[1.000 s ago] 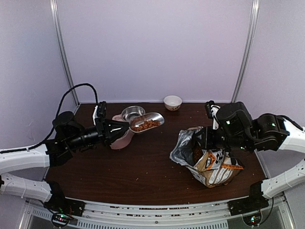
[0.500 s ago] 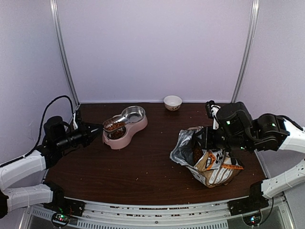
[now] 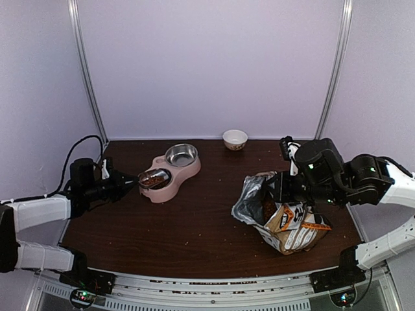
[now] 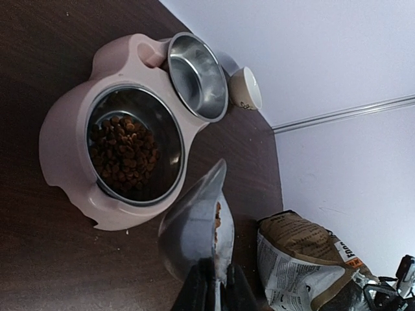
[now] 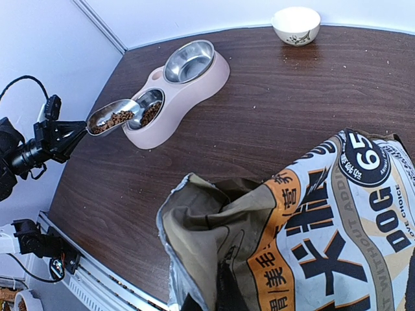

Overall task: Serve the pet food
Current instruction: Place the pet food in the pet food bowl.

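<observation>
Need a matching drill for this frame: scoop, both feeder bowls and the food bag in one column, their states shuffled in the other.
Things
1. scoop
2. feeder bowl nearer the left arm
3. feeder bowl farther from it
4. bag

States
A. empty, bare steel
B. top open, edge pinched by the right gripper
C. holds a layer of kibble
D. tipped on its side, handle in the left gripper

Pairs: 1-D, 2-C, 3-A, 4-B
</observation>
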`<state>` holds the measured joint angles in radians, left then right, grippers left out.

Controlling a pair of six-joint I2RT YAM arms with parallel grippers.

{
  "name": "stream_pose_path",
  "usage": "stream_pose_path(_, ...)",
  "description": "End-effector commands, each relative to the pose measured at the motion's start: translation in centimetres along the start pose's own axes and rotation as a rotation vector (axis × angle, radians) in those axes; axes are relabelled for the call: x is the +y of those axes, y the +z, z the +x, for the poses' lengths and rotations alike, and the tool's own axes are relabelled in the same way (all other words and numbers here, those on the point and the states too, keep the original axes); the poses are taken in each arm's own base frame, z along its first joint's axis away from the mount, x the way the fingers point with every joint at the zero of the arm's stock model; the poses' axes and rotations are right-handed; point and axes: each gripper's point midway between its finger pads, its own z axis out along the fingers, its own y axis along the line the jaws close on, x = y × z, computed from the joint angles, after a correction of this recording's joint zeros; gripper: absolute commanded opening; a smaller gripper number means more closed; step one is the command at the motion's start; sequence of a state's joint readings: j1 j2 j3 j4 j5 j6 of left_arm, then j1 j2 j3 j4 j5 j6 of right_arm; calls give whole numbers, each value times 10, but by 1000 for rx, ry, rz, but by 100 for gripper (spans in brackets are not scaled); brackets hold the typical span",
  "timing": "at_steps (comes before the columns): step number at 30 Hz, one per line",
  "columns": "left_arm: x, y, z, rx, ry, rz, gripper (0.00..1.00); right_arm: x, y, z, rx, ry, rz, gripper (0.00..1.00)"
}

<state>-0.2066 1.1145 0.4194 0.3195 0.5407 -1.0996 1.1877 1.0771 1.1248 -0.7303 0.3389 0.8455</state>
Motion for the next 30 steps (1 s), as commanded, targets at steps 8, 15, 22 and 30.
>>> stream_pose_path(8, 4, 7, -34, -57, 97, -48, 0, 5, -12, -22, -80, 53, -37, 0)
stream_pose_path(15, 19, 9, -44, -57, 132, -156, 0, 7, -11, -22, -75, 46, -40, 0)
stream_pose_path(22, 28, 6, -52, -43, 194, -269, 0, 9, -9, -21, -71, 45, -42, 0)
stream_pose_path(30, 22, 6, -59, -26, 237, -296, 0, 10, -7, -21, -66, 43, -43, 0)
